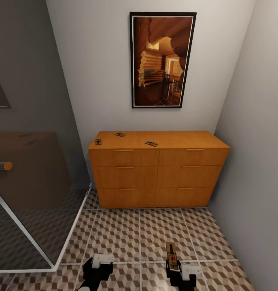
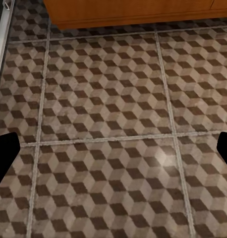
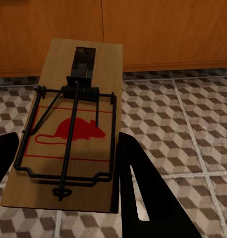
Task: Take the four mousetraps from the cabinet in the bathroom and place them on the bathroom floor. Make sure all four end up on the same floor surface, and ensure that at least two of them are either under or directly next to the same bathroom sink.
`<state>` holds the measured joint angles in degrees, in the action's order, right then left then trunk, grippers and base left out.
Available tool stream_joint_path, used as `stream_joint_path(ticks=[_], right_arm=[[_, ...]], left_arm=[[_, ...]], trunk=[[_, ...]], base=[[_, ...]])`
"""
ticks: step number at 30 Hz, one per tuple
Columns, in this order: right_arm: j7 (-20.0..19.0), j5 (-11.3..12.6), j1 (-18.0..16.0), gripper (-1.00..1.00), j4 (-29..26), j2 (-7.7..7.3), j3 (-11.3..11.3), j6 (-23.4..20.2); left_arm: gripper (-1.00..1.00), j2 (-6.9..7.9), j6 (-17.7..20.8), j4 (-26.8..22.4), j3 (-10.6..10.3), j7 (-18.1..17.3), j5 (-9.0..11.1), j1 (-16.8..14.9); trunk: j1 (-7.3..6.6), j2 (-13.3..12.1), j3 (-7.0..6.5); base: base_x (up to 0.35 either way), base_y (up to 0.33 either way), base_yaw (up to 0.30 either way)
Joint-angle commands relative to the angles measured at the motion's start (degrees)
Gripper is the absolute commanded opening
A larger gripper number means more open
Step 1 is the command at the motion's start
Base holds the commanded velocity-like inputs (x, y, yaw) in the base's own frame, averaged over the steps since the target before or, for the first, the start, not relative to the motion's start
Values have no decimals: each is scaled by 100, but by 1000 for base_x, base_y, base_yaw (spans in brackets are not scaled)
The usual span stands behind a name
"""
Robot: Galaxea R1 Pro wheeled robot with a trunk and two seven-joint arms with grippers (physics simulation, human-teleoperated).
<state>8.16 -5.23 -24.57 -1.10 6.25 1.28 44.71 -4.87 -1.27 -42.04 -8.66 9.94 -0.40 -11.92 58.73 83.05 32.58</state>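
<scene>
Overhead, three mousetraps [image 1: 151, 143] are seen flat on the cabinet [image 1: 158, 171] top, a fourth mousetrap [image 1: 171, 255] clamped by the right gripper [image 1: 174, 270], its long axis toward the cabinet; the left gripper [image 2: 113, 148] is spread over bathroom floor [image 2: 108, 114].

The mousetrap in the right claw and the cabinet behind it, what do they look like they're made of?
The flat tan rectangular mousetrap held in the right claw looks like a pale matte wooden board, faintly grained, printed with a red mouse, carrying dark wire parts that read as metal. The low orange-brown six-drawer cabinet appears to be smooth wood or veneer with a satin sheen; as a render, it's uncertain.
</scene>
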Motion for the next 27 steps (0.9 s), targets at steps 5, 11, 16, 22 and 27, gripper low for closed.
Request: stream_joint_path(ticks=[5, 11, 16, 22, 27], right_arm=[[28, -43, -4, -100, 4, 3, 12, 12], [28, -44, -5, -100, 4, 1, 12, 12], [28, -43, -6, -100, 4, 2, 12, 12], [28, -45, -5, -100, 4, 1, 12, 12], [28, -46, -4, -100, 4, -1, 12, 12]], left_arm=[[100, 7, -13, 3, -22, 41, -4, -5], [100, 11, -11, 9, -22, 42, -4, -5], [100, 12, -13, 11, -22, 40, -4, -5], [100, 12, -13, 12, -22, 35, -4, -5], [100, 12, -13, 11, -22, 35, -4, -4]], trunk=[[0, 3, 5], [0, 3, 5], [0, 3, 5], [0, 3, 5], [0, 3, 5]], base=[[0, 0, 0], [0, 0, 0], [0, 0, 0], [0, 0, 0], [0, 0, 0]])
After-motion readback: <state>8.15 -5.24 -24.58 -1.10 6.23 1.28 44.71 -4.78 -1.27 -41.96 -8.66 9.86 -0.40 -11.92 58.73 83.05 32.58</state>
